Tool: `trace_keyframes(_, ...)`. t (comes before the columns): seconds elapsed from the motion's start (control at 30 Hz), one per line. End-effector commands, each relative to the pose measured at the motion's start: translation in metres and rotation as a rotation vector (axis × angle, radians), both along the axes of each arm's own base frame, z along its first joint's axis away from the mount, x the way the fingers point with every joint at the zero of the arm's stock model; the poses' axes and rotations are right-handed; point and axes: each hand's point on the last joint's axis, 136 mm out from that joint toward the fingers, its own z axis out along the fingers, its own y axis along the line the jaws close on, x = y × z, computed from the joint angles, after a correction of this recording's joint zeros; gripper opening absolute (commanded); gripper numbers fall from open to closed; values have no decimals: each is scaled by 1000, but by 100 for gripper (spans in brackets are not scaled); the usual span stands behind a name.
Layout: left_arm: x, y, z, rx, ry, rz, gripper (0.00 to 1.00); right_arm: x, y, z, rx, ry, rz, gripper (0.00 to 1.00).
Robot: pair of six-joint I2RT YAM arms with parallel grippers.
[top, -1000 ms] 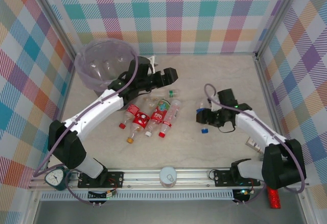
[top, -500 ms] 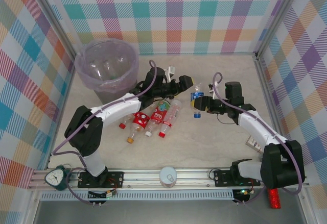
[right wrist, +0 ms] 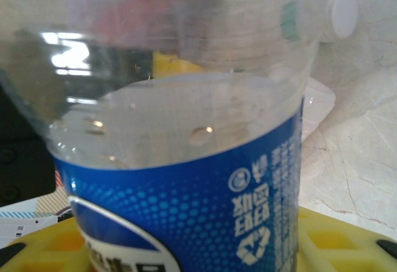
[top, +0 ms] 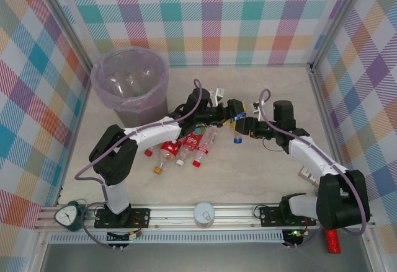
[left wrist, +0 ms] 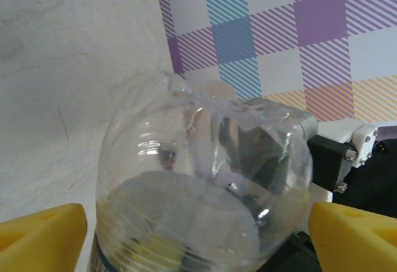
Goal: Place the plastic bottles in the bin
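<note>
Top external view: the blue-labelled bottle [top: 239, 121] is held near the middle of the desk [top: 260, 179], its blue cap [top: 237, 140] pointing toward the near edge. Whether the cap touches the desk I cannot tell. The right arm [top: 310, 154] reaches in from the right and the left arm [top: 155, 126] from the left, and the two meet at this bottle.

In the right wrist view the right fingers [right wrist: 338, 238] are clenched on the bottle, their yellow pads showing beneath its blue label band. In the left wrist view the left fingers [left wrist: 37, 235] stand spread wide, one on each side of the bottle's clear base. A thin strip of desk shows between the left-hand pad and the plastic, so they are released and not pressing.

Just left of the held bottle, a cluster of red-labelled bottles [top: 191, 140] lies on the desk. The bin [top: 99, 89] stands upright at the far left, well apart from the held bottle, with clear bottle shapes inside its bag.
</note>
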Motion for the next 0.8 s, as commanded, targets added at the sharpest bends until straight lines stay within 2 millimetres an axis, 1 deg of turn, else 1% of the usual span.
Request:
trace_keyframes(0.0,-3,-10,5,-16,-20,-32,85,1,7,10,40,-32,35,53)
trace_keyframes(0.17,-1,-14,6,-28,-22,-34,68,-2,6,7,36,-21,35,53)
trace_keyframes(0.3,1,-16,2,-23,-20,-30,61,-1,7,8,36,-25,37,54)
trace_keyframes(0.4,4,-15,-2,-11,-20,-21,58,-2,6,9,23,-14,42,54)
trace_keyframes(0.5,6,-18,-3,-16,-24,-23,58,-5,8,12,20,-5,64,55)
trace_keyframes(0.53,6,-20,-3,-26,-23,-29,62,-6,8,14,23,-3,74,55)
trace_keyframes(0.57,7,-23,-2,-39,-18,-32,69,-7,9,14,26,5,84,55)
trace_keyframes(0.6,8,-25,-2,-49,-15,-35,73,-8,10,13,26,11,89,55)
trace_keyframes(0.7,10,-32,-3,-57,-4,-50,74,-10,10,13,32,9,98,55)
trace_keyframes(0.77,12,-35,-5,-56,1,-54,70,-11,10,15,35,-6,98,55)
